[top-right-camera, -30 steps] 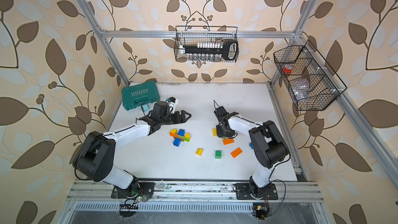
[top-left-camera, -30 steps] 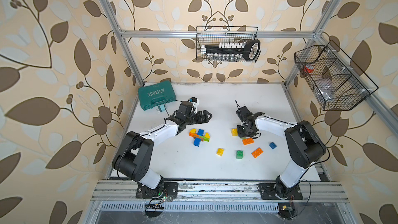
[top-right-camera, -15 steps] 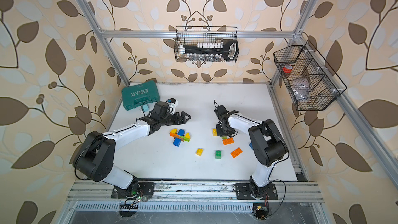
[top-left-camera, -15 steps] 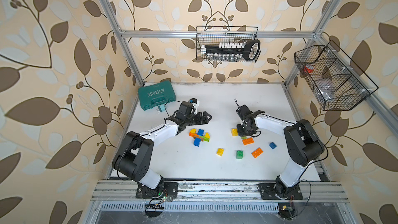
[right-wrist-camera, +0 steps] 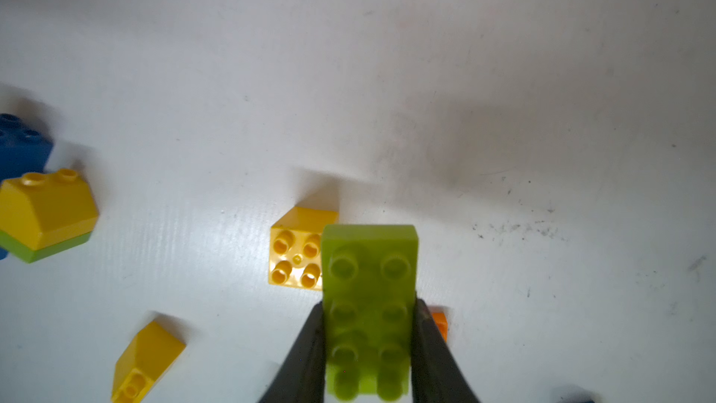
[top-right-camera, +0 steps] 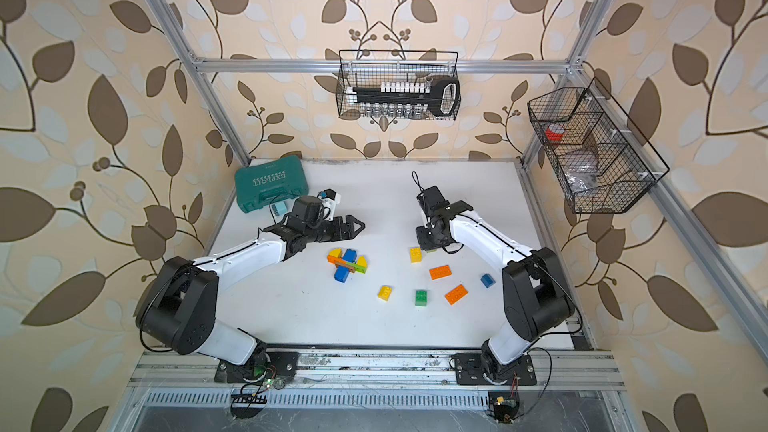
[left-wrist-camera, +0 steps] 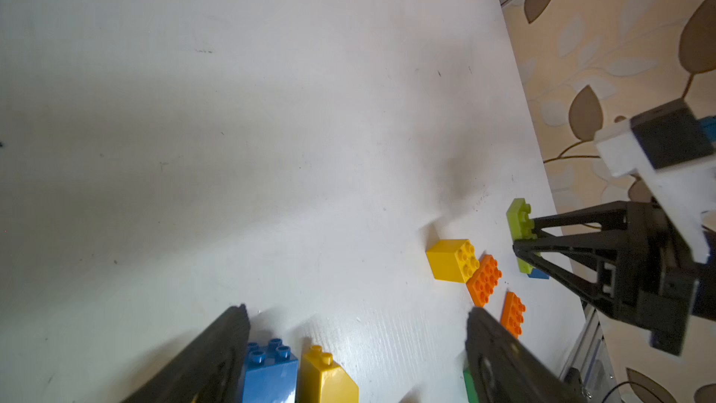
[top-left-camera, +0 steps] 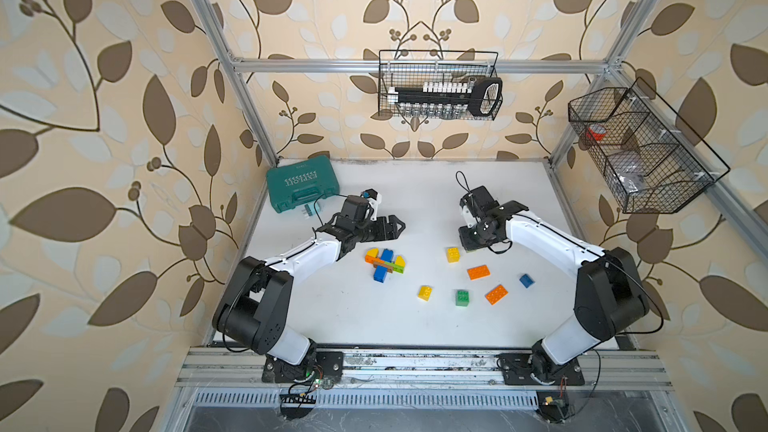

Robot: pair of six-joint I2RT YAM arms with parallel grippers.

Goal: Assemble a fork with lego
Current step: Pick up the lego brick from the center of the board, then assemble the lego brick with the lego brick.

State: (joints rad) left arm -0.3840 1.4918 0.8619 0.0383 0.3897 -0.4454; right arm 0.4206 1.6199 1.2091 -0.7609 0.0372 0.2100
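Note:
My right gripper (right-wrist-camera: 370, 304) is shut on a lime green flat lego brick (right-wrist-camera: 370, 250), pinching its long sides, studs toward the camera. It hangs just by a loose yellow brick (top-left-camera: 453, 254). The left wrist view shows the same lime brick (left-wrist-camera: 519, 222) standing on end in the black fingers. My left gripper (top-left-camera: 400, 227) is open and empty, hovering behind a joined cluster (top-left-camera: 384, 261) of orange, blue, yellow, green and brown bricks. In the left wrist view its fingers (left-wrist-camera: 232, 327) flank the cluster's blue brick (left-wrist-camera: 269, 370) and yellow brick (left-wrist-camera: 327, 377).
Loose bricks lie toward the front right: two orange (top-left-camera: 478, 272) (top-left-camera: 496, 294), a blue (top-left-camera: 526, 280), a green (top-left-camera: 462, 297) and a yellow (top-left-camera: 424, 292). A teal tool case (top-left-camera: 301, 187) sits at the back left corner. Wire baskets (top-left-camera: 440, 85) (top-left-camera: 640, 147) hang on the walls.
The right gripper's jaws have closed on the lime green brick. The left arm has stayed where it was.

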